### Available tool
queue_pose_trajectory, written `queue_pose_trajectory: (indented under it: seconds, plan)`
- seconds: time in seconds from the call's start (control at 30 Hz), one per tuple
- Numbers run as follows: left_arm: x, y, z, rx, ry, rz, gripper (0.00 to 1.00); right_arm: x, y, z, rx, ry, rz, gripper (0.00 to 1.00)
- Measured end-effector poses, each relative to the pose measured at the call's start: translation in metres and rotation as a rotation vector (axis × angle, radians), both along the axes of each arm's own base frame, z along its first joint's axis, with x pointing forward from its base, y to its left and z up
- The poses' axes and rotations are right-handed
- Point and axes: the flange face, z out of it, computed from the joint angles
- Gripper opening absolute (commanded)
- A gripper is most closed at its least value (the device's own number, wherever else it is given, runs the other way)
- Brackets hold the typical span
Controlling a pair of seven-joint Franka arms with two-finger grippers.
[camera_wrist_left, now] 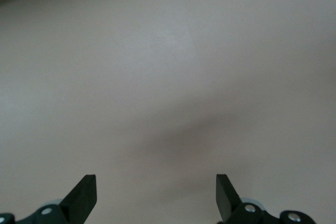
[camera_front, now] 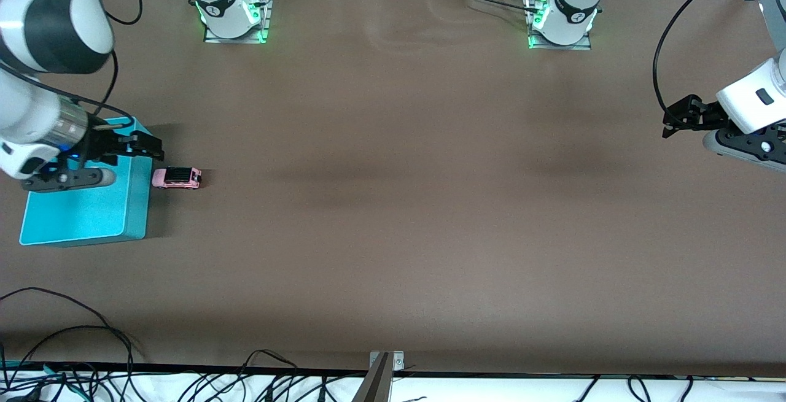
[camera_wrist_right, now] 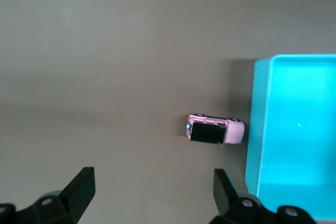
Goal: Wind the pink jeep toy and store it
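Note:
The pink jeep toy (camera_front: pixel 177 177), light pink with a black roof, stands on the brown table right beside the turquoise bin (camera_front: pixel 86 205), at the right arm's end. It also shows in the right wrist view (camera_wrist_right: pixel 214 131), next to the bin's wall (camera_wrist_right: pixel 255 124). My right gripper (camera_front: pixel 147 146) is open and empty, up over the bin's edge close to the jeep. My left gripper (camera_front: pixel 675 118) is open and empty, over bare table at the left arm's end, where that arm waits; its wrist view shows only table between the fingers (camera_wrist_left: pixel 84 195).
Both arm bases (camera_front: pixel 230 3) (camera_front: pixel 562 12) stand along the table's farthest edge. Loose cables (camera_front: pixel 80 353) lie at the edge nearest the front camera. A metal bracket (camera_front: pixel 385 362) sits at the middle of that edge.

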Motion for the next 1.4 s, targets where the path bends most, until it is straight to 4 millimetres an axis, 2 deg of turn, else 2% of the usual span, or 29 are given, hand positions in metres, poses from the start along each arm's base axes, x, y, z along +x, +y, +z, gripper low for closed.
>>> queue_pose_trajectory:
  seconds: [0.27, 0.63, 0.9, 0.93, 0.97, 1.2, 1.4]
  plan:
    - [0.0, 0.0, 0.0, 0.002, -0.003, 0.054, 1.0, -0.015, -0.003, -0.059, 0.012, -0.003, 0.176, 1.0]
    - [-0.006, -0.016, 0.008, -0.017, -0.007, 0.134, 1.0, -0.044, -0.019, -0.125, 0.021, -0.048, 0.474, 1.0]
    - [-0.011, -0.016, 0.015, -0.028, -0.007, 0.148, 1.0, -0.072, -0.043, -0.17, 0.032, -0.042, 0.701, 1.0]
    - [-0.013, -0.017, 0.016, -0.027, -0.007, 0.151, 1.0, -0.074, -0.048, -0.173, 0.035, -0.038, 0.737, 1.0]
    - [-0.02, -0.018, 0.018, -0.025, -0.006, 0.157, 1.0, -0.078, -0.062, -0.182, 0.044, -0.03, 0.834, 1.0]
    - [-0.029, -0.017, 0.017, -0.026, 0.001, 0.165, 1.0, -0.077, -0.065, -0.189, 0.05, -0.036, 0.973, 1.0]
    - [-0.045, -0.018, 0.016, -0.035, 0.01, 0.194, 1.0, -0.071, -0.067, -0.214, 0.047, -0.062, 1.179, 1.0]
